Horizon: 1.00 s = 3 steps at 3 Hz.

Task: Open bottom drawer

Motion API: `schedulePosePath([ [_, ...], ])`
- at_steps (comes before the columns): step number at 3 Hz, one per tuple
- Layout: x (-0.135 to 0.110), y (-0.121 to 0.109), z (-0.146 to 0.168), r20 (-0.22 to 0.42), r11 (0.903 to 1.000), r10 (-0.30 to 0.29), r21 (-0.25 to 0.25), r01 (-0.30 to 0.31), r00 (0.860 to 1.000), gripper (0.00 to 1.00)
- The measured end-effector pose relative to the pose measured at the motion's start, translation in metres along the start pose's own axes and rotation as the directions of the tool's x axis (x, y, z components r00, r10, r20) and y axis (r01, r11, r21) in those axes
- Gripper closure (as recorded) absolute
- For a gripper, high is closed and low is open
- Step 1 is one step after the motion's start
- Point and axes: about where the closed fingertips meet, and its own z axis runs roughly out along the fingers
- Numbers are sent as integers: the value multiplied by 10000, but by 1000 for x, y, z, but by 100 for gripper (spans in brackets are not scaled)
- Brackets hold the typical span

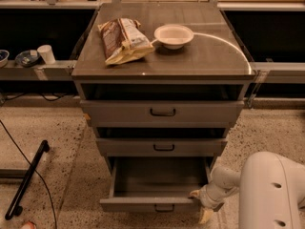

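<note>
The bottom drawer is the lowest of three grey drawers in the cabinet. It stands pulled out, and its plain grey interior shows. Its small black handle sits at the middle of the front. My gripper is at the right end of the drawer front, low at the picture's bottom edge, on the end of my white arm. The middle drawer and the top drawer are slightly out above it.
A brown snack bag and a white bowl lie on the cabinet top. A white cup and dishes sit on a ledge at the left. A black bar and a cable lie on the speckled floor at the left.
</note>
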Motion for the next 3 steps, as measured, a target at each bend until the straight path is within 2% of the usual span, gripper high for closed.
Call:
schedulePosePath([
  [2,11,64,-6,-329,9955,738,-574,-756,9967,31],
  [3,10,80,-12,-26,9936,953,-614,-953,9954,30],
])
